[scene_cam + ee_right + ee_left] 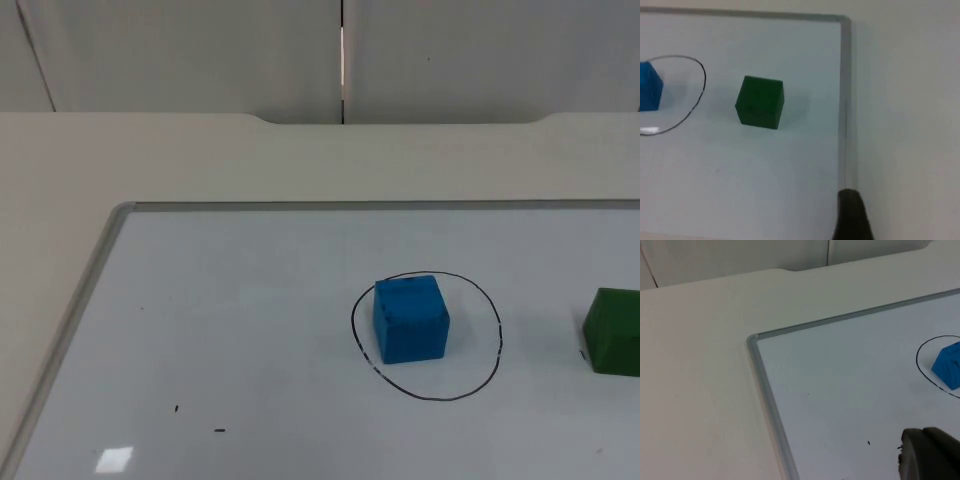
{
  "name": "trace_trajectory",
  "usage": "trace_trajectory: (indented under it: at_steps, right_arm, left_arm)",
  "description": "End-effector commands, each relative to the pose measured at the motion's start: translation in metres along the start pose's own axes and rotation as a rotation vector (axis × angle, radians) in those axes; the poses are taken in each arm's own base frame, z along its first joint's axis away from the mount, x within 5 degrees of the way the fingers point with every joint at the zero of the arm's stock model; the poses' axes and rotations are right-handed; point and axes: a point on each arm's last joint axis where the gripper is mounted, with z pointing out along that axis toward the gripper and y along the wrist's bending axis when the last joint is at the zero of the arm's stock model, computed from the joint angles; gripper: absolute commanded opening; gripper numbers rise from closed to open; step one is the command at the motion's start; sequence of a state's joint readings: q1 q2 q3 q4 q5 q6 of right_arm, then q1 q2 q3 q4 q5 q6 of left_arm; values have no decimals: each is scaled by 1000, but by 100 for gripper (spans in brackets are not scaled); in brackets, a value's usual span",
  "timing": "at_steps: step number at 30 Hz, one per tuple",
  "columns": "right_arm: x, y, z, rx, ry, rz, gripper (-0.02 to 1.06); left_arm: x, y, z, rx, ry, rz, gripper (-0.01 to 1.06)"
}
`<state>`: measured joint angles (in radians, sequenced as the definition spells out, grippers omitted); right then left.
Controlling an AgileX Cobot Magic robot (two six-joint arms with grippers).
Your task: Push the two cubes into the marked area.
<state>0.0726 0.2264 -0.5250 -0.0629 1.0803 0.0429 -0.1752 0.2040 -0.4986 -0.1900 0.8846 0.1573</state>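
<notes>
We see two fingertips of the left gripper, shut together: black, matte, with broad rounded ends (one edge slightly worn). The right gripper fingertip is black too, narrower, and tapers to a rounded tip.

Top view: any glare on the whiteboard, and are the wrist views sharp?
Top view: a bright glare patch on the whiteboard near its front corner; blue cube crisp. Right wrist view: green cube soft-edged, with a faint shadow beside it. Left wrist view: black fingertips out of focus.
</notes>
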Motion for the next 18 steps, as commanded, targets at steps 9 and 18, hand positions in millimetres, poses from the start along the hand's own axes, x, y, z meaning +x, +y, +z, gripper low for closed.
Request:
trace_trajectory:
  at_steps: [9,18]
  right_arm:
    - [-52,2,29,9,173,-16,48]
    - [-85,5,60,2,279,49,23]
  left_arm:
    - [1,1,0,-13,-5,1,0]
    - [1,1,0,-13,-5,1,0]
